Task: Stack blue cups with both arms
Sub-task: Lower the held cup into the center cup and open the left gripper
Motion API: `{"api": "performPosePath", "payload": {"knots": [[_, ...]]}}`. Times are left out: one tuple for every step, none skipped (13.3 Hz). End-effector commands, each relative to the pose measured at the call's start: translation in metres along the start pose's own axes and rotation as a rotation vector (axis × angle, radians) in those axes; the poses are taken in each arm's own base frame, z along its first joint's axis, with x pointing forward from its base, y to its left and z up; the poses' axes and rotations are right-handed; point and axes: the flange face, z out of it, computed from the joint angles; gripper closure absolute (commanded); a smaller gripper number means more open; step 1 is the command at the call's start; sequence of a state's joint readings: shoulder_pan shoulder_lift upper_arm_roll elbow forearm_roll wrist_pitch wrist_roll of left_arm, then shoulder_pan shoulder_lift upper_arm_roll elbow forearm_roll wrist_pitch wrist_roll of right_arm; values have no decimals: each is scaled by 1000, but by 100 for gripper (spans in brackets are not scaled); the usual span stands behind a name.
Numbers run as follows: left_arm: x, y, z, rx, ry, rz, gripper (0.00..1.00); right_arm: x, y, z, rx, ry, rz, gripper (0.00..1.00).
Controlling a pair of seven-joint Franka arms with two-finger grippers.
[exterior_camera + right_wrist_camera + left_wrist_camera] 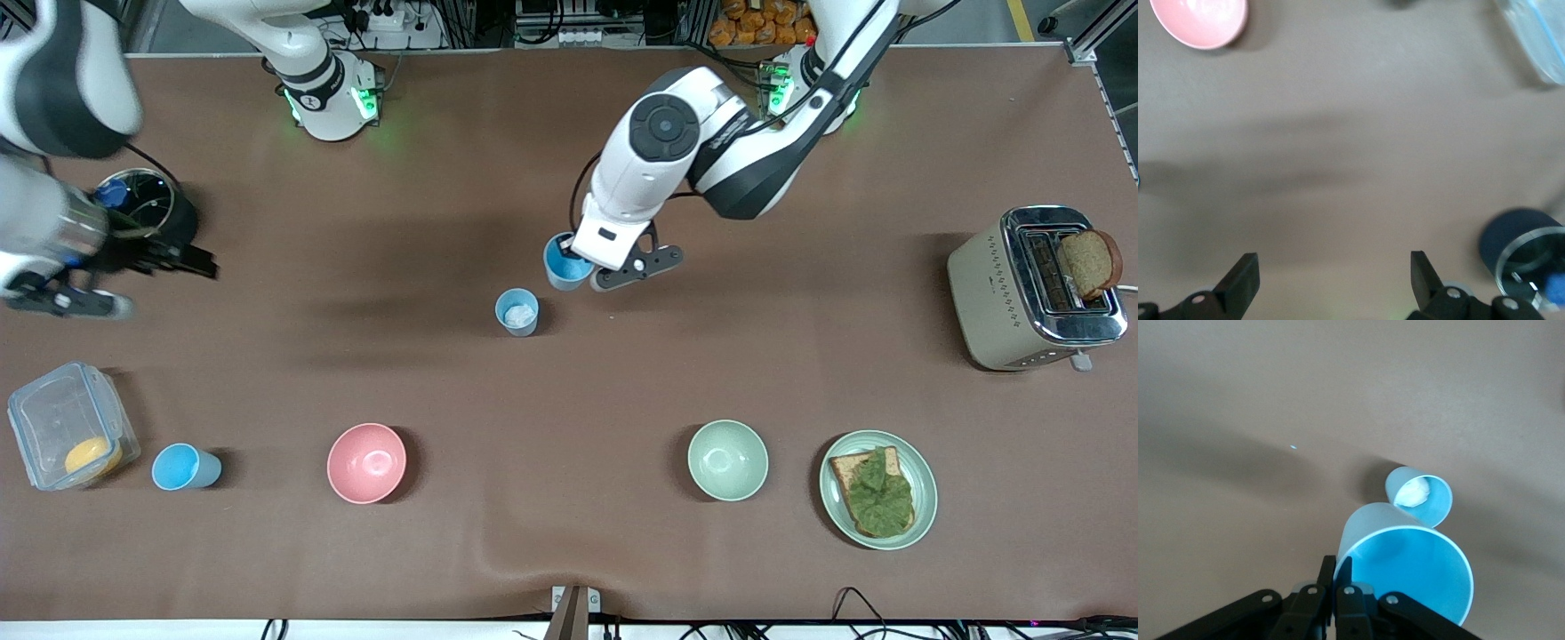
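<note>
My left gripper (580, 260) is shut on the rim of a sky blue cup (564, 263) and holds it over the middle of the table. In the left wrist view the fingers (1337, 577) pinch the wall of that cup (1408, 570), which is tilted. A paler blue cup (516, 311) stands upright on the table just beside it, with a white scrap inside; it also shows in the left wrist view (1421, 495). A third blue cup (182, 467) stands near the front camera at the right arm's end. My right gripper (169, 286) is open and empty over that end (1333, 273).
A black cup (147, 209) stands by the right gripper, also in the right wrist view (1525, 257). A clear lidded box (67, 427), pink bowl (366, 462), pale green bowl (727, 460) and plate with toast (877, 487) line the near side. A toaster (1036, 289) stands at the left arm's end.
</note>
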State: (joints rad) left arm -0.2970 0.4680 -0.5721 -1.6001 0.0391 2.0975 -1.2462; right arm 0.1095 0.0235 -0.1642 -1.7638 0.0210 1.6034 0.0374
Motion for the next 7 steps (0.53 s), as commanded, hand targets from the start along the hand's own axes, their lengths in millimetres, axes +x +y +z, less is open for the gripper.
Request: {"api": "performPosePath", "payload": {"knots": [[-2,35,20,-13,26,-64,100,-10,7,-50,-17,-7,6,0],[-2,42,29,-20,48,-82,100,-12,11,-60,-15,-1,12,0],[-8,50,39,-35,59,-95,100,-11,16,-67,-6,14,22,0],[-10,55,46,-61,81,-109,100,-10,14,-68,-9,20,16,0],[-12,60,56,-77,106,-112,100,-8,9,-70,-14,40,17,0],[-14,63,65,-85,130,-109,100,-2,11,-74,-12,96,19,0],[-13,64,78,-87,149,-109,100,3,9,-77,-16,135,10,0]]}}
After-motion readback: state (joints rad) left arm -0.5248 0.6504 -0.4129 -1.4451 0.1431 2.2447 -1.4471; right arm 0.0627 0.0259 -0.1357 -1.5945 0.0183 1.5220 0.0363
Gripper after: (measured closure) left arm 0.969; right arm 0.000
